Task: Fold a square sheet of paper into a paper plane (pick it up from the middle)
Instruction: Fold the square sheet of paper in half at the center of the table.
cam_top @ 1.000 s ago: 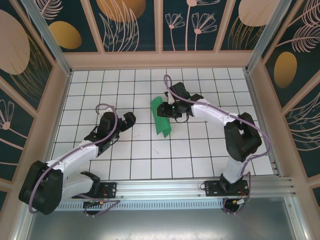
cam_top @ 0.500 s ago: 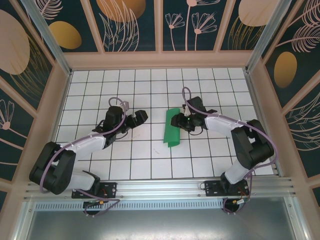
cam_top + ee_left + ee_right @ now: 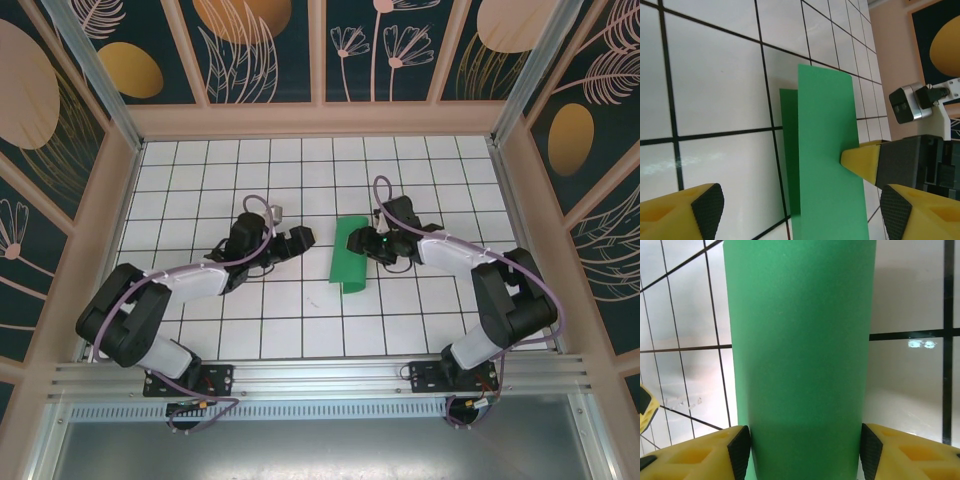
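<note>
Paper (image 3: 349, 255) folded double, between right fingers (image 3: 695, 452)

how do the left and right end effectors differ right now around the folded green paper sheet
The left end effector stands clear of the folded green paper sheet, on its left; the right end effector is over its right edge. The left fingers touch nothing; the paper fills the gap between the right fingers, grip unclear. Both have yellow fingers with black pads, spread apart.

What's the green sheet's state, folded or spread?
Folded: the sheet is a narrow strip; left wrist view shows a lower layer under the top one.
</note>
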You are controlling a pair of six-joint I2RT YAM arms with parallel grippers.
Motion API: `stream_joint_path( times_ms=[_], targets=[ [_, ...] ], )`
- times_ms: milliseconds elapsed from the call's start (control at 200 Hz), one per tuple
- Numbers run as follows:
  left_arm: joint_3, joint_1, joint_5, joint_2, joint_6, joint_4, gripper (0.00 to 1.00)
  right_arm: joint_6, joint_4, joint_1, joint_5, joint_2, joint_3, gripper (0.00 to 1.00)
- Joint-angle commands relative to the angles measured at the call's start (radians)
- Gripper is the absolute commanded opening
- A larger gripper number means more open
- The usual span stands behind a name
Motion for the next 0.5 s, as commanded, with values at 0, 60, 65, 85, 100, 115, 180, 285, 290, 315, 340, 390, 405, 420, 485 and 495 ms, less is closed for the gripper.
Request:
stream_joint_path(
  times_ms=[0, 60, 65, 85, 100, 115, 180, 285, 290, 315, 340, 390, 405, 420, 485, 495],
  targets=[
    [0.028, -0.012, 0.018, 0.028, -0.033, 0.072, 0.82, -0.034, -0.059, -0.010, 0.055, -0.020, -0.022, 0.65],
    [0.039, -0.020, 0.024, 0.041, -0.033, 0.072, 0.81, -0.035, -0.070, -0.019, 0.070, -0.023, -0.027, 0.66],
    [0.040, -0.020, 0.025, 0.042, -0.034, 0.072, 0.81, -0.036, -0.070, -0.021, 0.069, -0.023, -0.029, 0.66],
    [0.044, -0.023, 0.028, 0.047, -0.033, 0.072, 0.81, -0.037, -0.069, -0.026, 0.064, -0.022, -0.031, 0.66],
    [0.048, -0.024, 0.030, 0.051, -0.033, 0.072, 0.80, -0.037, -0.067, -0.029, 0.061, -0.024, -0.034, 0.67],
    [0.051, -0.027, 0.032, 0.054, -0.032, 0.072, 0.81, -0.036, -0.065, -0.032, 0.058, -0.024, -0.036, 0.67],
    [0.063, -0.034, 0.039, 0.068, -0.032, 0.071, 0.79, -0.035, -0.079, -0.042, 0.068, -0.024, -0.038, 0.72],
    [0.082, -0.052, 0.046, 0.084, -0.024, 0.071, 0.75, -0.048, -0.109, -0.046, 0.082, -0.030, -0.035, 0.74],
    [0.082, -0.054, 0.047, 0.084, -0.024, 0.071, 0.74, -0.047, -0.109, -0.046, 0.084, -0.032, -0.035, 0.74],
    [0.087, -0.057, 0.047, 0.088, -0.023, 0.068, 0.73, -0.047, -0.114, -0.048, 0.094, -0.036, -0.037, 0.74],
    [0.092, -0.062, 0.048, 0.095, -0.026, 0.067, 0.71, -0.044, -0.121, -0.049, 0.106, -0.040, -0.039, 0.75],
    [0.099, -0.069, 0.053, 0.104, -0.025, 0.069, 0.67, -0.045, -0.133, -0.050, 0.126, -0.045, -0.039, 0.75],
    [0.101, -0.072, 0.052, 0.106, -0.025, 0.069, 0.67, -0.047, -0.139, -0.050, 0.133, -0.045, -0.039, 0.75],
    [0.103, -0.074, 0.051, 0.108, -0.025, 0.069, 0.66, -0.049, -0.145, -0.050, 0.143, -0.045, -0.038, 0.75],
    [0.112, -0.084, 0.045, 0.116, -0.028, 0.064, 0.63, -0.054, -0.170, -0.050, 0.185, -0.048, -0.036, 0.75],
    [0.113, -0.086, 0.045, 0.118, -0.028, 0.065, 0.62, -0.056, -0.173, -0.050, 0.190, -0.048, -0.036, 0.75]
  ],
)
